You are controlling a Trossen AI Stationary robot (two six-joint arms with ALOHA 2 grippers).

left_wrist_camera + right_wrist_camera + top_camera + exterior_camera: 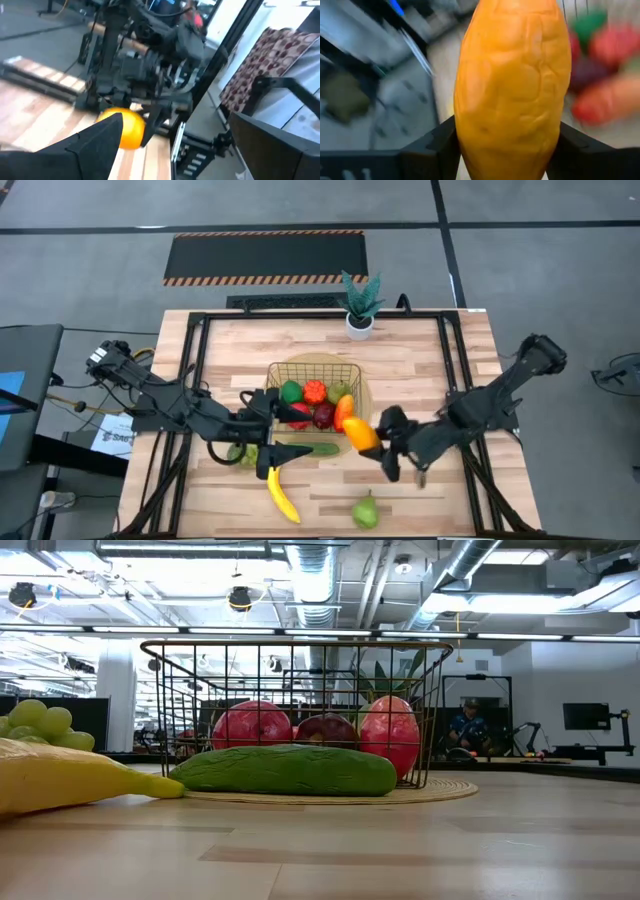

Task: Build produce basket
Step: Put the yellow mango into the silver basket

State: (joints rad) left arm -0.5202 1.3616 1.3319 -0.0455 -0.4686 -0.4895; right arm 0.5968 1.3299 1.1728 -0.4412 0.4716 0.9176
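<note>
The right gripper (pixel 375 438) clamps a ridged, waxy orange fruit (pixel 360 434) just right of the gold wire basket (pixel 312 370), ready to lift over its rim. The left gripper (pixel 268 430) waits near the smooth cucumber (pixel 312 448) and banana (pixel 283 498), its jaws wide open.

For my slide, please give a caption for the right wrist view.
Right end effector shut on an orange fruit, with the produce in the basket blurred behind it.
</note>
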